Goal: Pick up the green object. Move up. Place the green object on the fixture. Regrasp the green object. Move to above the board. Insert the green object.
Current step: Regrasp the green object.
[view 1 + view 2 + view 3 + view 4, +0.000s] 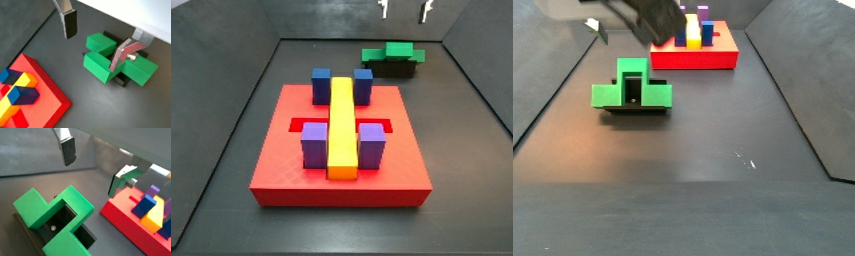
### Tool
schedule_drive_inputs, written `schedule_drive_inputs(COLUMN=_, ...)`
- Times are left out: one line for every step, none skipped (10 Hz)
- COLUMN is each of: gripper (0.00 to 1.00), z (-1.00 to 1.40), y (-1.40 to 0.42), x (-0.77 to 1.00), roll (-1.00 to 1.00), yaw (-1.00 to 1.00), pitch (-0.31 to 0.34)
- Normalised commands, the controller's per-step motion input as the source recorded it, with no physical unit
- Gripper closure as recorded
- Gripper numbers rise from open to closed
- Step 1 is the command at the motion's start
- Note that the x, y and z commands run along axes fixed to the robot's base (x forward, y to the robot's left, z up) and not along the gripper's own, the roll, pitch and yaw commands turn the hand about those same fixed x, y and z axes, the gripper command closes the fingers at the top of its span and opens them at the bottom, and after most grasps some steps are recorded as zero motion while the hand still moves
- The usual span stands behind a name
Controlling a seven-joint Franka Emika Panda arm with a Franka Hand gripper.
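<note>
Overhead, gripper (405, 10) hangs with fingers (68, 23) spread, nothing between them. Green object (393, 52) sits on the fixture (63, 223), on dark floor beyond the red board (291, 170), apart from it

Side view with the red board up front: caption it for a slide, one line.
Green object resting on the fixture behind the red board, with the open gripper fingers hanging above it.
</note>
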Motion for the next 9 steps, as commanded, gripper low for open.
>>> schedule_drive_inputs(gripper=0.0, z=0.13, y=-0.3, x=0.03, roll=1.0, yaw=0.0, pitch=0.657)
schedule_drive_inputs(gripper=0.0, z=0.11, y=-0.31, x=0.03, roll=1.0, yaw=0.0, pitch=0.646)
schedule_drive_inputs(gripper=0.0, z=0.03, y=-0.38, x=0.18, roll=1.0, yaw=0.0, pitch=0.62)
schedule_drive_inputs(gripper=0.0, z=0.0, y=-0.42, x=0.14, roll=0.91, yaw=-0.21, pitch=0.329)
schedule_drive_inputs(gripper=0.0, z=0.07, y=-0.43, x=0.16, roll=0.66, yaw=-0.38, pitch=0.106)
schedule_drive_inputs(gripper=0.0, z=0.08, y=-0.47, x=0.19, roll=0.44, yaw=-0.51, pitch=0.0)
schedule_drive_inputs(gripper=0.0, z=0.05, y=-0.48, x=0.26, roll=0.3, yaw=-0.55, pitch=-0.077)
schedule_drive_inputs(gripper=0.0, z=0.03, y=-0.46, x=0.29, roll=0.2, yaw=-0.57, pitch=-0.114)
schedule_drive_inputs(gripper=0.0, z=0.03, y=-0.41, x=0.31, roll=0.15, yaw=-0.58, pitch=-0.134)
